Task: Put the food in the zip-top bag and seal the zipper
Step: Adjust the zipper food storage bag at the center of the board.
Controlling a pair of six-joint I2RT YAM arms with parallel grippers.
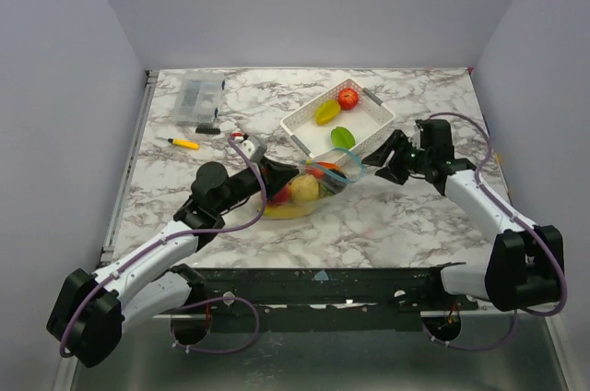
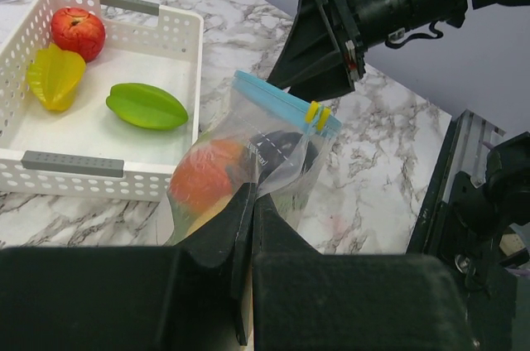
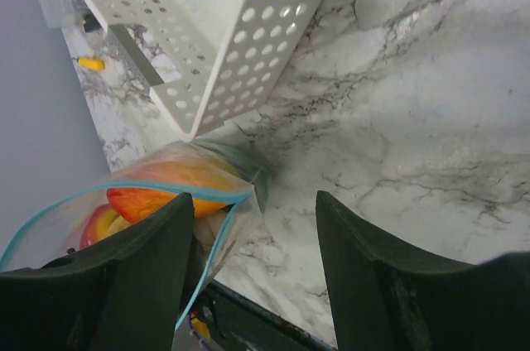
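Note:
The clear zip-top bag [image 1: 309, 190] lies at the table's middle with its mouth toward the basket. Inside it show an orange-red piece [image 2: 203, 179] and yellow food [image 1: 288, 211]. My left gripper [image 2: 252, 194] is shut on the bag's plastic near its mouth. The blue-green zipper [image 2: 281, 101] carries a yellow slider [image 2: 315, 115] and gapes in the right wrist view. My right gripper [image 3: 252, 210] is open at the bag's mouth corner [image 3: 252, 185], its left finger [image 3: 141, 268] against the bag. More food lies in the basket: a red fruit [image 2: 79, 32], a yellow piece [image 2: 54, 78] and a green piece [image 2: 147, 105].
The white perforated basket [image 1: 304, 137] stands just behind the bag, close to both grippers. A small clear hard box [image 1: 198, 100] and a yellow-handled tool [image 1: 182, 142] lie at the back left. The table's front edge runs close behind the bag in the right wrist view.

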